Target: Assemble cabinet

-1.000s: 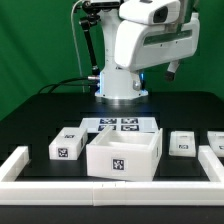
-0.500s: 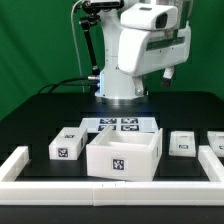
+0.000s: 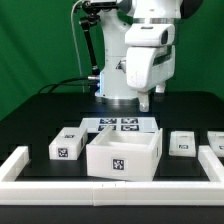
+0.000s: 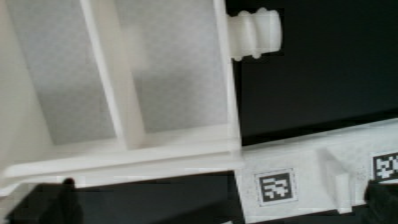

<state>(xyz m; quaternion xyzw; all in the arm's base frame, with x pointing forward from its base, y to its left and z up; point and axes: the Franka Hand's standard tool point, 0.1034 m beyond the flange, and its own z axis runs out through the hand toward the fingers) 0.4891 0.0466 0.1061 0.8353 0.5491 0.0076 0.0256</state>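
The cabinet shell (image 3: 124, 156), an open white box with a tag on its front, stands near the front of the black table. In the wrist view its inside (image 4: 160, 80) shows a dividing wall and a ribbed white peg (image 4: 258, 35) on one side. Smaller white tagged blocks lie beside it: one on the exterior view's left (image 3: 67, 146) and two on its right (image 3: 183, 143) (image 3: 215, 148). My gripper (image 3: 145, 99) hangs above the table by the shell's back right corner, touching nothing. In the wrist view the gripper (image 4: 214, 205) is open and empty, its dark fingertips (image 4: 48, 200) far apart.
The marker board (image 3: 120, 126) lies flat behind the shell. A long white rail (image 3: 100, 190) runs along the table's front edge and turns up both sides. The robot's base (image 3: 118, 85) stands at the back.
The arm's head has swung down and toward the exterior view's left, bringing the gripper lower beside the shell. The cabinet parts have not moved.
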